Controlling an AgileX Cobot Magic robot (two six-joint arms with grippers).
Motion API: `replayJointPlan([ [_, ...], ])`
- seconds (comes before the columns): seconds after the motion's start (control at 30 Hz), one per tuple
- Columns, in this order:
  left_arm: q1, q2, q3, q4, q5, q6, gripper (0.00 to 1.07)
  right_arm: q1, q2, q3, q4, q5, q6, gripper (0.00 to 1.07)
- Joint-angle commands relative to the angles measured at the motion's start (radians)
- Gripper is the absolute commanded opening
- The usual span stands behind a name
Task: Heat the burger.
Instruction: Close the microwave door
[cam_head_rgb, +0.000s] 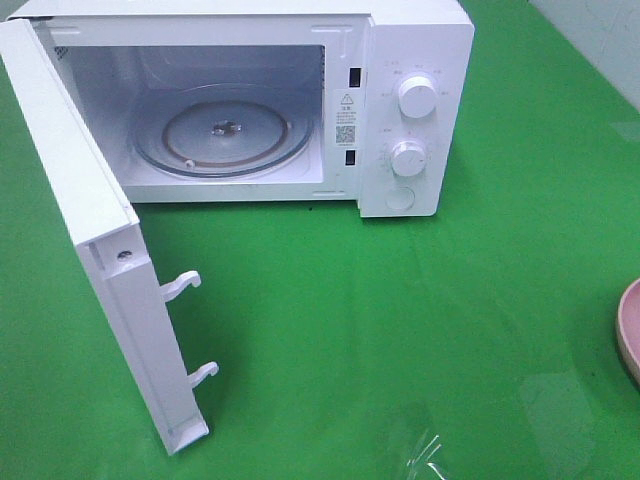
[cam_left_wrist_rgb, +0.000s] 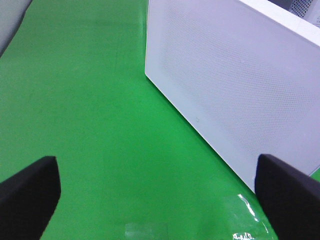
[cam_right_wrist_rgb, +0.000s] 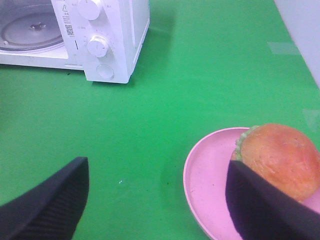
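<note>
Right wrist view: my right end effector (cam_right_wrist_rgb: 155, 200) spread, empty, beside burger (cam_right_wrist_rgb: 280, 157); off-center grip risks shoving it off plate (cam_right_wrist_rgb: 205, 170).

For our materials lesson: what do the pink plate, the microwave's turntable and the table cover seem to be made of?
Pink plate: matte, opaque, probably plastic. Turntable: clear and glossy, the ring beneath shows through, likely glass. Table cover: flat green sheet with soft glare, maybe vinyl or coated fabric.

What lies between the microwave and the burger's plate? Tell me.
Only bare green cloth separates the microwave from the plate holding the burger, clearest in the right wrist view.
</note>
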Motion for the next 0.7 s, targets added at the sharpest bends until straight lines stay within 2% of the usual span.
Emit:
replayJointPlan([
  [0.03,0.002,-0.005,0.002,-0.002,-0.010,0.001,0.98,-0.005,-0.027,0.001,0.000,0.000,-0.012,0.76],
  [0.7,0.002,-0.005,0.002,-0.002,-0.010,0.001,0.98,-0.005,-0.027,0.001,0.000,0.000,-0.011,0.76],
])
